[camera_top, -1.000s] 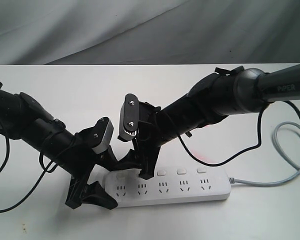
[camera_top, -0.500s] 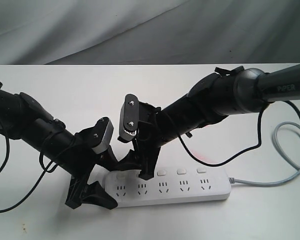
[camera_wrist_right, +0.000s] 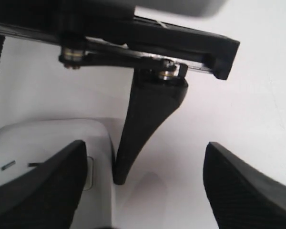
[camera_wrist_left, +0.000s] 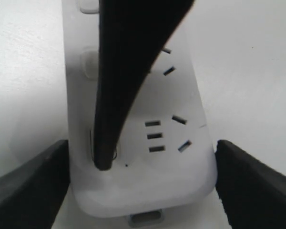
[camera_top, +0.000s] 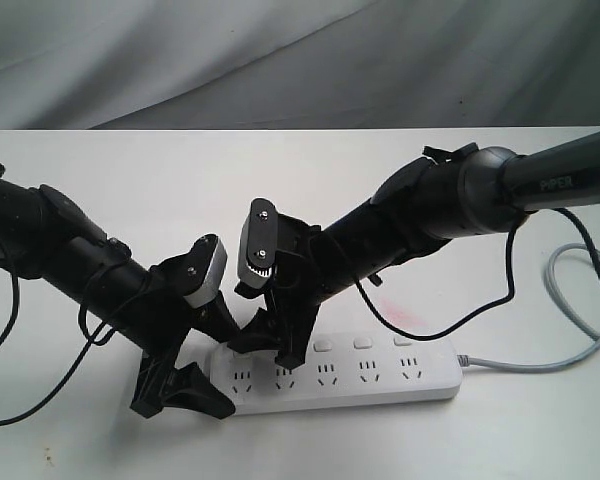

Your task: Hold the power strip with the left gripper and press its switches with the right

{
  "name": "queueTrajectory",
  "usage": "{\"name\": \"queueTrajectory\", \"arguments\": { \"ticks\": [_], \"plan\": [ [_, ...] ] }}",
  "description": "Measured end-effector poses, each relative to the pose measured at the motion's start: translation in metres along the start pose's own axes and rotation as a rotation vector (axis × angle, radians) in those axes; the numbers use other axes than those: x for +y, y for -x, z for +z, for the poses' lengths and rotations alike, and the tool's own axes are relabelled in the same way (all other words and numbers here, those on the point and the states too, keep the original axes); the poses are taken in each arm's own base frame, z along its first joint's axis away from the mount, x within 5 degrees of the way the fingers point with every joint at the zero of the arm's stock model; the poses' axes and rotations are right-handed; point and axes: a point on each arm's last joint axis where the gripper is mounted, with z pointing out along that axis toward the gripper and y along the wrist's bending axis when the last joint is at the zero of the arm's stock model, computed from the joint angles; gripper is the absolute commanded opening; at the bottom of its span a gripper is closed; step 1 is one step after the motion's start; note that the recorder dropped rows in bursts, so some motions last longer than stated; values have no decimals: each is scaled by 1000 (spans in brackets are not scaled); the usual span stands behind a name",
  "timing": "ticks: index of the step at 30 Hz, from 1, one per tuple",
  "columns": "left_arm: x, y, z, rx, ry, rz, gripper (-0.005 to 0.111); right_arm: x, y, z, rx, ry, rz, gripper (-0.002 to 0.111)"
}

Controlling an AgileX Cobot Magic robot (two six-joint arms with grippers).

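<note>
While your black two-fingered left hand (camera_wrist_left: 142, 162) clamps the end of the long white plastic power strip (camera_top: 380, 388), your matching right hand (camera_top: 268, 346), spread wide and empty, rests one fingertip (camera_wrist_left: 102, 160) on the small white switch (camera_wrist_right: 89, 171) there.

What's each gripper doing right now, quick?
Left gripper: closed on the end of the power strip, clamped across its width.
Right gripper: open, holding nothing; one tip is down on the end switch.
</note>
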Motion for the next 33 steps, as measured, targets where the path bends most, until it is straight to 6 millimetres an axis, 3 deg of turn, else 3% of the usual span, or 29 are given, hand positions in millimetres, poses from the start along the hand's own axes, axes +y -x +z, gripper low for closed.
{"name": "queueTrajectory", "arguments": {
  "ticks": [15,27,33],
  "plan": [
    [0,0,0,0,0,0,2,-1,-4,0,54,13,5,64],
    [0,0,0,1,-1,1,2,3,6,9,80,-35,-2,64],
    [0,0,0,1,-1,-1,2,4,14,1,68,-46,-6,64]
  ]
}}
